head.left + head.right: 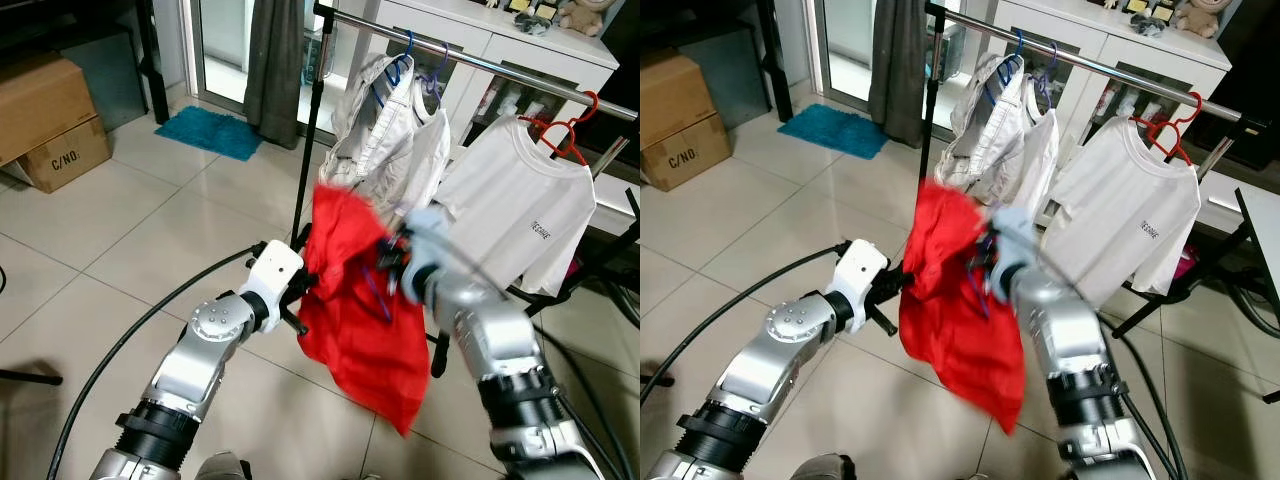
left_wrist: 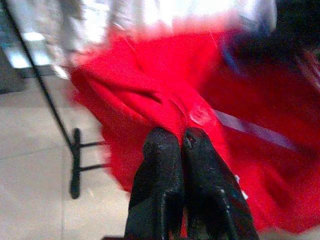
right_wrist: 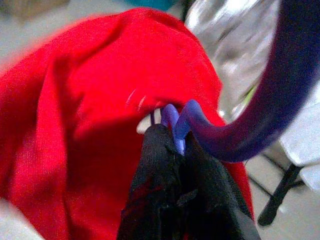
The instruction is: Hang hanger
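A red garment [image 1: 360, 300] hangs on a purple hanger [image 3: 235, 125], held up between my two arms in front of the clothes rail [image 1: 480, 62]. My right gripper [image 3: 172, 142] is shut on the purple hanger just below its hook. The left gripper [image 2: 181, 137] is shut on a fold of the red cloth at the garment's left edge [image 1: 305, 285]. The rail stands just beyond, carrying light garments on blue hangers [image 1: 400, 70] and a white T-shirt [image 1: 525, 210] on a red hanger [image 1: 565, 130].
The rail's black upright [image 1: 310, 150] and foot stand right behind the garment. A black cable [image 1: 130, 330] curves over the tiled floor at left. Cardboard boxes [image 1: 45, 115] and a blue mat [image 1: 215, 130] lie farther left. A white cabinet [image 1: 500, 40] stands behind the rail.
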